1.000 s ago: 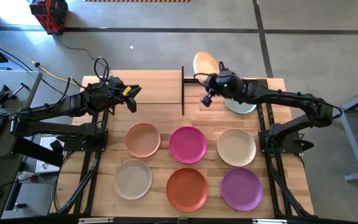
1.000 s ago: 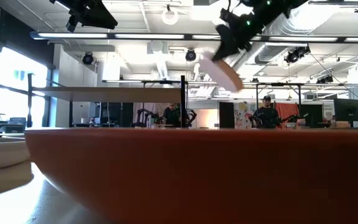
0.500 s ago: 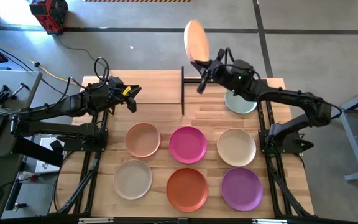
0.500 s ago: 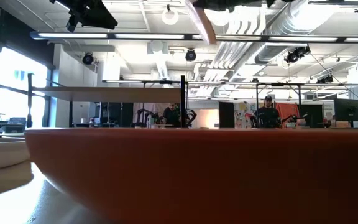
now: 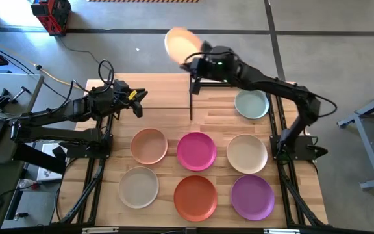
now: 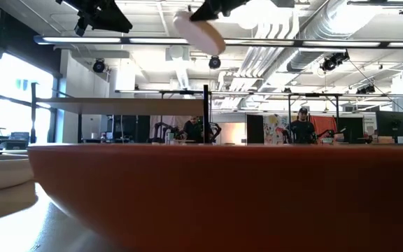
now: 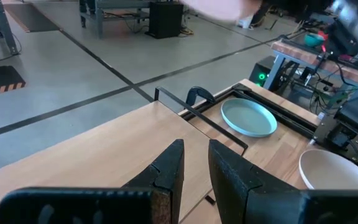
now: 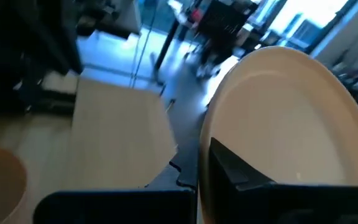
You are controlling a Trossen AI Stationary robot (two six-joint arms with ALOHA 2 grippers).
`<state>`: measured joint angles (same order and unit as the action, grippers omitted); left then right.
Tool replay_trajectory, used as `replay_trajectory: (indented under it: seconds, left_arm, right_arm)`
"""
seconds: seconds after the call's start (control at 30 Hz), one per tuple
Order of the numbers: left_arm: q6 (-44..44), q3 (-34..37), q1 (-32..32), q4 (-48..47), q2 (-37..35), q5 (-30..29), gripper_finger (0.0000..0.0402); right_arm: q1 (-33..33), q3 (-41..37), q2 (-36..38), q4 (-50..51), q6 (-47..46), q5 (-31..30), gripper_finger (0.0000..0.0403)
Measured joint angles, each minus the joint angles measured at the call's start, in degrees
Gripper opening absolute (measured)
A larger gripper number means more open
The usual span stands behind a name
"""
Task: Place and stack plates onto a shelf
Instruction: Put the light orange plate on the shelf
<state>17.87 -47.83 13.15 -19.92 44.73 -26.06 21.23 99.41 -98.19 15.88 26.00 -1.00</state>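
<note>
From above: right gripper (image 5: 198,57) clamped on the rim of the peach plate (image 5: 181,44), carried high over the far edge of the tabletop (image 5: 174,166), close to the shelf (image 5: 154,93) with its black upright frame. Left gripper (image 5: 137,97) hovering idle over the shelf's left part, holding nothing. Pale green plate (image 5: 251,104) lying at the far right; tan-pink plate (image 5: 149,145), magenta plate (image 5: 196,150) and cream plate (image 5: 247,153) in the middle row; beige-grey plate (image 5: 138,187), orange plate (image 5: 195,197) and purple plate (image 5: 252,197) along the near edge.

At tabletop height: peach plate (image 6: 199,31) tilted, well above the shelf board (image 6: 121,102), orange plate (image 6: 243,196) filling the foreground. People far off in the room behind.

Left wrist: jaws nearly closed on nothing, only a narrow gap between the fingers (image 7: 166,174); pale green plate (image 7: 248,117) and cream plate (image 7: 337,171) beyond on the tabletop.

Right wrist: peach plate (image 8: 278,124) pinched at its edge between the two dark fingers (image 8: 238,171), shelf board (image 8: 126,124) off to the side below.

Likely step: bringing the plate over the shelf. Best done by levelling the plate first, centring it over one half of the board clear of the frame, lowering until it rests flat, then releasing.
</note>
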Motion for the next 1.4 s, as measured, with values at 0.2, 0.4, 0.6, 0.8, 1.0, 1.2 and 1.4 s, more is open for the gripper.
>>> replay_trajectory:
  seconds: [0.2, 0.4, 0.6, 0.8, 1.0, 1.2, 1.4]
  left_arm:
    - [-0.03, 0.00, 0.00, -0.05, 0.00, 0.00, 0.0062]
    - [-0.04, 0.00, 0.00, -0.80, 0.00, 0.00, 0.0062]
    - [-0.04, 0.00, 0.00, -2.43, 0.02, -0.02, 0.0062]
    - [-0.04, 0.00, 0.00, -2.64, 0.02, -0.02, 0.0062]
    - [-0.04, 0.00, 0.00, -2.82, 0.02, -0.02, 0.0062]
    - [-0.04, 0.00, 0.01, -2.92, 0.02, -0.02, 0.0062]
    - [-0.04, 0.00, 0.02, -3.02, 0.02, -0.02, 0.0062]
  right_arm:
    - [-1.74, 7.06, -7.74, 10.53, 2.69, 4.17, 0.0000]
    - [-3.79, 8.06, -12.03, 14.06, 3.52, 4.50, 0.0000]
    - [-5.56, 7.65, -14.06, 14.76, 3.45, 3.98, 0.0000]
    - [-5.99, 7.54, -16.58, 15.64, 2.54, 3.83, 0.0000]
    - [-6.19, 7.54, -18.12, 16.90, 2.56, 3.73, 0.0000]
    - [-5.92, 7.54, -19.32, 18.13, 2.67, 4.06, 0.0000]
    - [-5.75, 7.57, -20.05, 18.40, 2.78, 3.65, 0.0000]
